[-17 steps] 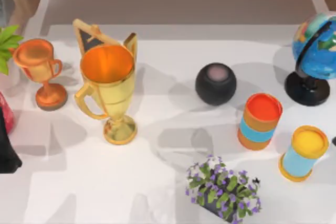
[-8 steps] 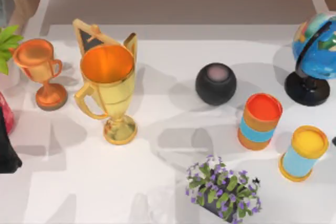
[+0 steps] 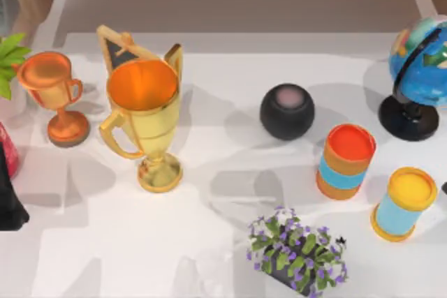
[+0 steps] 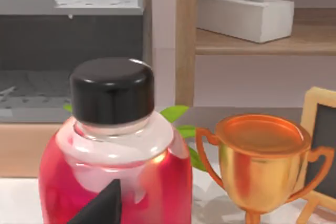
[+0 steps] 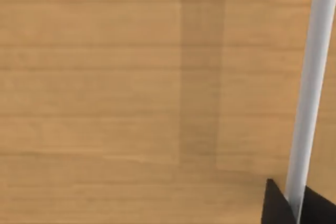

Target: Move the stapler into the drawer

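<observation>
Bench [image 3: 209, 242] clutter in the top view: gold trophy [image 3: 143, 120] left of centre, copper trophy [image 3: 52, 95] further left, black ball [image 3: 287, 111] mid-bench, globe [image 3: 419, 75] at the right edge, two cans [image 3: 346, 162] [image 3: 404, 204] below it, flowers [image 3: 297, 252] at the front. Left arm [image 3: 8, 200] sits at the left edge. Left gripper [image 4: 102, 208] is just before a red bottle [image 4: 115, 171], with a grey compartment [image 4: 68, 3] behind it and a tissue box [image 4: 245, 11] on the shelf. Right gripper [image 5: 278, 211] faces a wood panel [image 5: 131, 103], beside a white bar [image 5: 310, 87]. Jaws on both sides – cannot tell whether apart or together. Stapler – cannot tell where it lies.
</observation>
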